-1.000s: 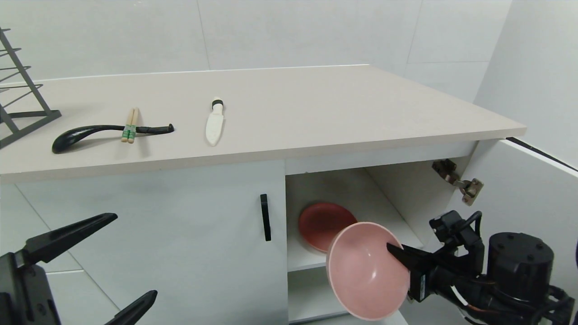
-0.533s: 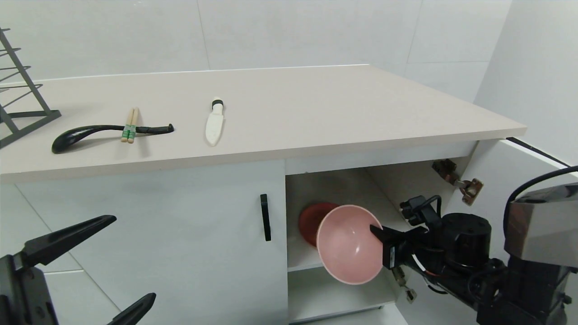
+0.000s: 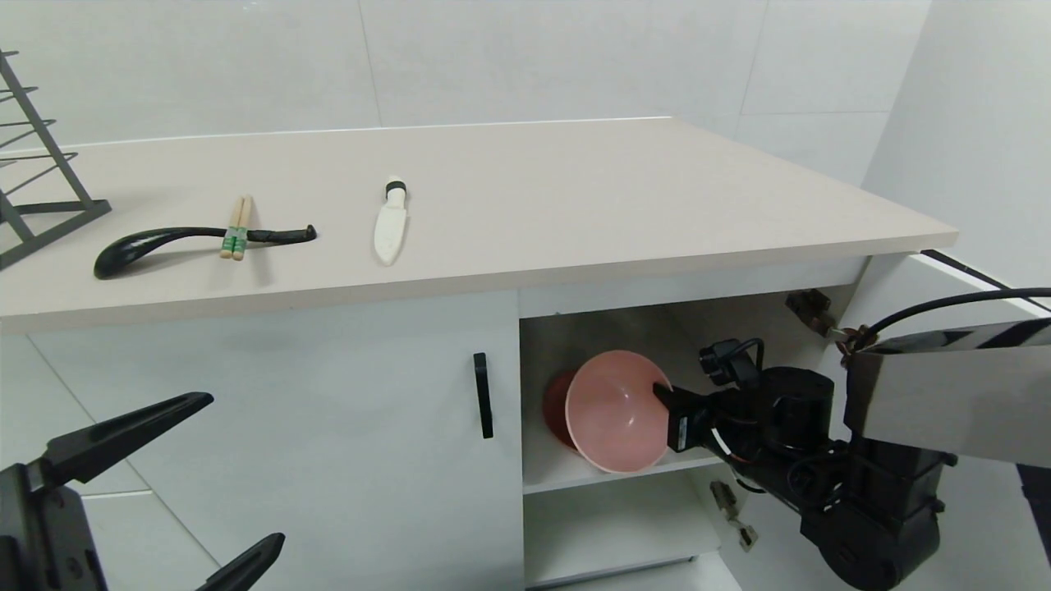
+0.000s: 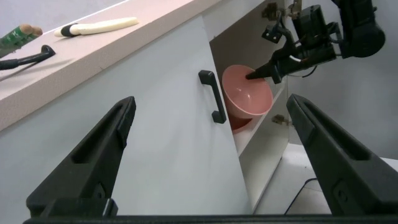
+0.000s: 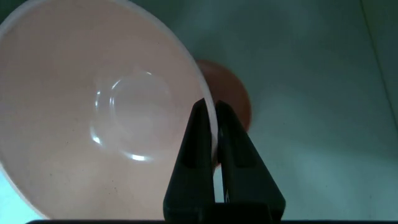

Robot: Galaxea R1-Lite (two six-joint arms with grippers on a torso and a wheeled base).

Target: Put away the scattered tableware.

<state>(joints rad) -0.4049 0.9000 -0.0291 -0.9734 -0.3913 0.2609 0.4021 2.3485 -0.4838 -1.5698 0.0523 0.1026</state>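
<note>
My right gripper (image 3: 662, 396) is shut on the rim of a pink bowl (image 3: 612, 410), holding it tilted on edge inside the open cabinet, over the upper shelf (image 3: 566, 469). A red plate (image 3: 555, 405) lies on that shelf just behind the bowl, mostly hidden by it. The right wrist view has the fingers (image 5: 214, 146) pinching the pink bowl (image 5: 93, 112) rim, with the red plate (image 5: 233, 99) beyond. On the countertop lie a black ladle (image 3: 164, 240), a pair of chopsticks (image 3: 236, 228) across its handle, and a white knife (image 3: 391, 223). My left gripper (image 3: 164, 476) stands open, low, before the closed door.
The closed left cabinet door carries a black handle (image 3: 483, 395). The right door (image 3: 952, 287) is swung open, its hinge (image 3: 829, 320) exposed. A dark wire rack (image 3: 37, 164) stands at the counter's far left. A lower shelf (image 3: 608, 525) sits beneath the bowl.
My right arm has carried the pink bowl inward, from in front of the cabinet opening onto the upper shelf before the red plate. The left gripper has stayed put.
</note>
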